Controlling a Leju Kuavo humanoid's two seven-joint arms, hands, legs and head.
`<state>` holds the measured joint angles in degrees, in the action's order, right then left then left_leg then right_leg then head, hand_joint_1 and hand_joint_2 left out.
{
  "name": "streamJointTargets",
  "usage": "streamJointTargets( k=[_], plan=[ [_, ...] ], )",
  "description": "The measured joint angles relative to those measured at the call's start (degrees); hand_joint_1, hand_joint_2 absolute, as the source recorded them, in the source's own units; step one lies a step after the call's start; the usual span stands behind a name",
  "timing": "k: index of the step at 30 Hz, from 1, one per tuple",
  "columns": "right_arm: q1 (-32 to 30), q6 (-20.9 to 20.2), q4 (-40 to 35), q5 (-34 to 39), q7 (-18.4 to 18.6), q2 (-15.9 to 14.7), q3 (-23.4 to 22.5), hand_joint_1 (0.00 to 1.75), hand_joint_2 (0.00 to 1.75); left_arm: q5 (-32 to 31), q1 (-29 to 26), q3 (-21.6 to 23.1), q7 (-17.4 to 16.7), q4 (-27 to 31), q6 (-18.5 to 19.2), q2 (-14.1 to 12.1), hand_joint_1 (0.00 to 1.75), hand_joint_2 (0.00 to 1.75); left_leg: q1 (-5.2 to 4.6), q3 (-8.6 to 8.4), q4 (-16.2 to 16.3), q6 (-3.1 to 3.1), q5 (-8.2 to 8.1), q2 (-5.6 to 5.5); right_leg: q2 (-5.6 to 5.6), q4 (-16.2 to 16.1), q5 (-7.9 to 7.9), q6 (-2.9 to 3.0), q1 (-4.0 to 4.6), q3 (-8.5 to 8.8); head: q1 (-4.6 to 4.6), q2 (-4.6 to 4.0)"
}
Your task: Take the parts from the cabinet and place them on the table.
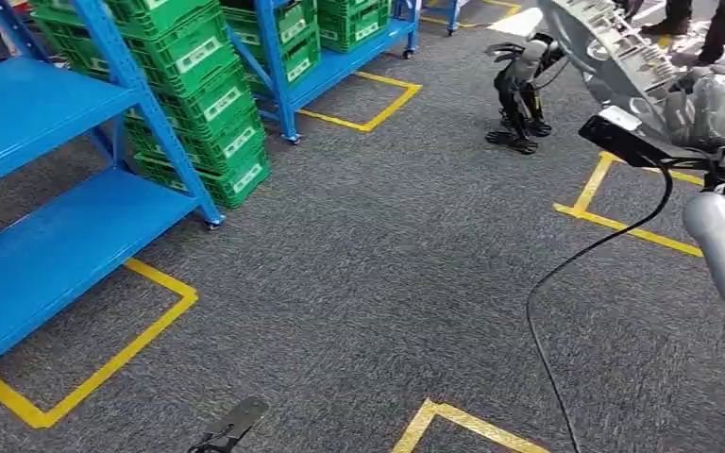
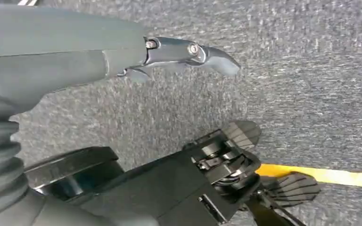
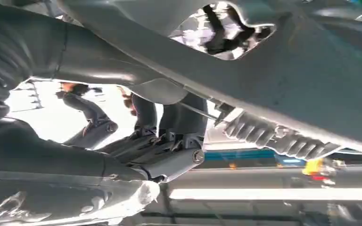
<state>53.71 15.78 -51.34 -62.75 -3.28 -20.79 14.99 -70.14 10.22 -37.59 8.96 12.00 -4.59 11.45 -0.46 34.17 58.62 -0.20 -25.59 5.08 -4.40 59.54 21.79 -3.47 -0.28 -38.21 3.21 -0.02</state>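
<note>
I read this as the carry stage: my right hand (image 3: 169,141) has a large grey metal part (image 1: 614,57) up at the right of the head view, so the pick from the cabinet looks done for this piece. In the right wrist view the fingers (image 3: 179,162) are curled up against the underside of the part, a ribbed stretch of it running just past them, so I take it as gripped. The part sits high, near the top right of the head view, above the grey carpet (image 1: 387,283). No desk is in front of me, so the placing is wholly left to do.

My left hand (image 2: 188,52) hangs down over the carpet; its fingers (image 2: 217,59) lie straight and apart from the thumb with nothing between them, so it is idle and empty.

To my left stand the blue shelves (image 1: 57,179), with green crates (image 1: 208,104) stacked beyond them. Yellow floor tape (image 1: 104,363) marks bays on the carpet. Whether more parts wait in the cabinet I cannot tell from here
</note>
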Motion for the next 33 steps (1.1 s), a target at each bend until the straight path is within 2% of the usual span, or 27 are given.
streamJointTargets(
  k=[3, 4, 5, 6, 8, 9, 10, 11, 12, 13, 14, 16, 17, 18, 19, 20, 21, 22, 23, 24, 25, 26, 27, 28, 29, 30, 33],
  plan=[
    [-0.03, 0.02, 0.33, 0.00, 0.00, -0.04, -0.13, 1.75, 1.75, 0.00, 0.00, 0.00, 0.00, 0.00, -0.02, 0.07, 0.00, 1.75, 0.08, -0.27, -0.32, -0.75, -0.23, 2.15, 2.22, -0.15, -0.30, 1.09, 0.05, -0.58, -0.02, 0.00],
    [-0.07, 0.02, 0.33, 0.00, 0.00, -0.02, -0.17, 1.75, 1.75, 0.00, 0.08, 0.00, 0.00, 0.00, -0.02, 0.09, 0.00, 1.75, 0.38, -0.11, 0.11, -1.17, -0.85, -0.30, 2.90, -0.31, -0.50, 1.47, -0.22, -0.53, -0.02, 0.00],
    [0.00, 0.04, 0.33, 0.00, 0.04, -0.02, -0.17, 1.75, 1.75, 0.00, 0.07, 0.00, 0.00, 0.00, -0.02, 0.09, 0.00, 1.75, 0.57, 0.73, 1.93, -1.22, -2.26, -2.95, 3.52, -0.39, -0.61, 1.78, -0.32, -0.57, -0.04, 0.00],
    [-0.02, 0.04, 0.35, 0.00, 0.11, 0.04, -0.15, 1.75, 1.75, 0.00, -0.01, 0.00, 0.00, 0.00, -0.02, 0.11, 0.00, 1.75, 0.55, 2.86, 6.36, -1.26, -4.69, -4.30, 4.21, -0.41, -0.66, 2.06, -0.38, -0.65, -0.30, 0.00],
    [-0.17, 0.07, 0.37, -0.09, 0.09, 0.35, -0.02, 1.75, 1.75, 0.06, -0.30, 0.00, 0.00, 0.00, -0.02, 0.11, 0.00, 1.75, 0.53, 7.94, 15.97, -1.32, -8.23, -4.78, 6.06, -0.41, -0.75, 2.26, -0.30, -0.84, -0.37, 0.00],
    [-0.30, 0.07, 0.42, -0.11, 0.09, 0.39, -0.02, 1.75, 1.75, 0.15, -0.37, 0.00, 0.00, 0.00, -0.02, 0.03, 0.00, 1.75, 0.50, 9.20, 17.83, -1.27, -8.19, -4.85, 6.87, -0.40, -0.77, 2.27, -0.28, -0.87, -0.37, 0.00],
    [-0.42, 0.07, 0.46, -0.15, 0.11, 0.39, -0.02, 1.75, 1.75, 0.17, -0.37, -0.02, 0.00, 0.00, -0.07, 0.00, 0.00, 1.75, 0.50, 9.14, 17.05, -1.18, -6.80, -4.91, 7.72, -0.39, -0.79, 2.25, -0.31, -0.84, -0.37, 0.00],
    [-0.43, 0.07, 0.53, -0.17, 0.11, 0.39, -0.04, 1.75, 1.75, 0.20, -0.32, -0.02, 0.00, 0.00, -0.07, -0.02, 0.00, 1.75, 0.55, 7.89, 13.94, -1.08, -4.29, -5.06, 8.63, -0.36, -0.83, 2.19, -0.39, -0.83, -0.35, 0.00],
    [-0.41, 0.07, 0.53, -0.22, 0.11, 0.39, -0.09, 1.75, 1.75, 0.20, -0.28, -0.02, 0.00, 0.00, -0.07, -0.02, 0.00, 1.75, 0.65, 5.57, 9.02, -0.98, -1.41, -5.60, 9.56, -0.30, -0.90, 2.05, -0.50, -0.82, -0.37, 0.00],
    [-0.33, 0.07, 0.53, -0.28, 0.11, 0.39, -0.11, 1.75, 1.75, 0.20, -0.26, -0.02, 0.00, 0.00, -0.07, -0.02, 0.00, 1.75, 0.89, 3.07, 3.96, -0.94, 0.92, -7.18, 10.40, -0.25, -0.95, 1.86, -0.60, -0.84, -0.37, 0.00],
    [-0.12, 0.07, 0.53, -0.33, 0.11, 0.50, -0.09, 1.75, 1.75, 0.31, -0.25, -0.02, 0.00, 0.00, -0.07, 0.02, 0.00, 1.75, 1.22, 1.78, 1.19, -0.83, 0.93, -9.94, 11.22, 0.01, -1.02, 1.42, -0.40, -1.21, -0.41, 0.00],
    [0.19, 0.11, 0.59, -0.42, 0.13, 0.50, -0.20, 1.75, 1.75, 0.35, -0.25, -0.02, 0.00, 0.00, -0.07, 0.00, 0.00, 1.75, 1.19, 1.53, 0.53, -0.81, 0.63, -9.04, 12.56, -0.24, -1.43, 0.72, -0.78, -1.73, -0.32, 0.00],
    [0.12, 0.11, 0.61, -0.44, 0.13, 0.50, -0.37, 1.75, 1.75, 0.35, -0.24, -0.02, 0.00, 0.00, -0.07, 0.00, 0.00, 1.75, 0.94, 1.46, 0.54, -0.41, 0.60, -8.45, 13.21, -0.63, -1.69, 0.28, -1.03, -1.73, -0.72, 0.00],
    [0.13, 0.11, 0.70, -0.44, 0.13, 0.35, -0.59, 1.75, 1.75, 0.35, -0.13, -0.02, 0.00, 0.00, -0.09, 0.05, 0.00, 1.75, 1.08, 1.38, 0.30, 0.09, 0.94, -7.61, 14.04, -0.96, -1.98, -0.21, -1.04, -1.87, -0.59, 0.00],
    [0.01, 0.11, 0.70, -0.44, 0.13, 0.13, -0.63, 1.75, 1.75, 0.35, 0.02, -0.02, 0.00, 0.00, -0.09, 0.13, 0.00, 1.75, 1.40, 1.25, -0.16, 0.59, 1.27, -6.75, 12.78, -0.62, -1.77, -0.26, -1.01, -2.50, -0.63, 0.00],
    [0.21, 0.11, 0.77, -0.44, 0.13, -0.09, -0.70, 1.75, 1.75, 0.35, 0.08, -0.02, 0.00, 0.02, -0.11, 0.16, 0.00, 1.75, 1.25, 1.19, -0.25, 0.93, 1.33, -6.32, 8.86, 1.33, -0.31, -0.36, -0.48, -3.25, 0.20, 0.00],
    [0.34, 0.11, 0.77, -0.44, 0.09, -0.05, -0.63, 1.75, 1.75, 0.35, 0.04, -0.02, 0.00, 0.02, -0.11, 0.16, 0.00, 1.75, 1.09, 1.18, -0.25, 1.07, 1.29, -5.73, 6.59, 5.07, 1.71, -0.51, -0.47, -4.96, 0.27, 0.00],
    [0.30, 0.13, 0.77, -0.44, 0.09, 0.00, -0.59, 1.75, 1.75, 0.35, -0.07, -0.02, 0.00, 0.02, -0.11, 0.15, 0.00, 1.75, 0.96, 1.16, -0.23, 1.15, 1.24, -4.98, 5.40, 10.14, 4.02, -0.65, -0.57, -7.24, 0.22, 0.00],
    [0.20, 0.13, 0.89, -0.44, 0.04, 0.02, -0.59, 1.75, 1.75, 0.39, -0.14, -0.02, 0.00, 0.02, -0.11, 0.09, 0.00, 1.75, 0.91, 1.17, -0.22, 1.20, 1.20, -4.21, 4.88, 14.79, 5.83, -0.79, -0.65, -9.39, 0.26, 0.00],
    [0.14, 0.13, 1.03, -0.44, 0.02, 0.02, -0.59, 1.75, 1.75, 0.41, -0.17, -0.02, 0.00, 0.02, -0.13, 0.02, 0.00, 1.75, 0.91, 1.15, -0.20, 1.22, 1.15, -3.48, 4.76, 17.40, 6.49, -0.89, -0.72, -10.56, 0.27, 0.00],
    [0.12, 0.13, 1.20, -0.44, 0.00, 0.02, -0.59, 1.75, 1.75, 0.42, -0.16, -0.02, 0.00, 0.02, -0.11, 0.02, 0.00, 1.75, 0.91, 1.11, -0.20, 1.18, 1.09, -2.81, 4.73, 17.06, 5.86, -0.95, -0.82, -10.27, 0.27, 0.00],
    [0.12, 0.13, 1.31, -0.48, -0.04, 0.02, -0.59, 1.75, 1.75, 0.44, -0.13, -0.02, 0.00, 0.02, -0.11, 0.05, 0.00, 1.75, 0.91, 1.02, -0.18, 1.07, 0.97, -2.07, 4.58, 14.13, 4.12, -1.03, -0.88, -8.52, 0.29, 0.00],
    [0.14, 0.13, 1.29, -0.54, -0.09, 0.02, -0.59, 1.75, 1.75, 0.46, -0.12, -0.02, 0.00, 0.02, -0.11, 0.07, 0.00, 1.75, 0.94, 0.86, -0.15, 0.84, 0.80, -1.43, 3.87, 9.01, 1.86, -1.10, -0.94, -5.60, 0.27, 0.00],
    [0.16, 0.13, 1.29, -0.59, -0.09, 0.02, -0.59, 1.75, 1.75, 0.48, -0.12, -0.02, 0.00, 0.02, -0.11, 0.07, 0.00, 1.75, 0.94, 0.63, -0.08, 0.51, 0.57, -0.95, 1.98, 3.65, -0.12, -1.21, -0.94, -2.43, 0.27, 0.00],
    [0.24, 0.15, 1.31, -0.61, -0.09, 0.02, -0.59, 1.75, 1.75, 0.50, -0.11, -0.04, 0.00, 0.02, -0.11, -0.02, 0.00, 1.75, 0.71, 0.50, -0.02, 0.08, 0.30, -0.50, -0.82, 0.62, 0.41, -1.52, -0.46, -0.86, 0.29, 0.00],
    [0.19, 0.19, 1.31, -0.66, -0.09, 0.15, -0.57, 1.75, 1.75, 0.50, -0.06, -0.04, 0.00, 0.04, -0.13, -0.11, 0.00, 1.75, 0.27, 0.50, 0.41, -0.33, -0.01, -0.07, 0.61, 0.17, -0.06, -0.33, -0.43, -0.33, -0.04, 0.00],
    [0.22, 0.20, 1.33, -0.81, -0.07, 0.13, -0.66, 1.75, 1.75, 0.50, -0.09, -0.04, 0.00, 0.04, -0.11, -0.02, 0.00, 1.75, 0.33, 0.04, -0.17, -0.72, -0.10, 1.78, 2.72, 0.41, 0.07, 0.73, -0.17, -1.00, 0.07, 0.00]
  ],
)
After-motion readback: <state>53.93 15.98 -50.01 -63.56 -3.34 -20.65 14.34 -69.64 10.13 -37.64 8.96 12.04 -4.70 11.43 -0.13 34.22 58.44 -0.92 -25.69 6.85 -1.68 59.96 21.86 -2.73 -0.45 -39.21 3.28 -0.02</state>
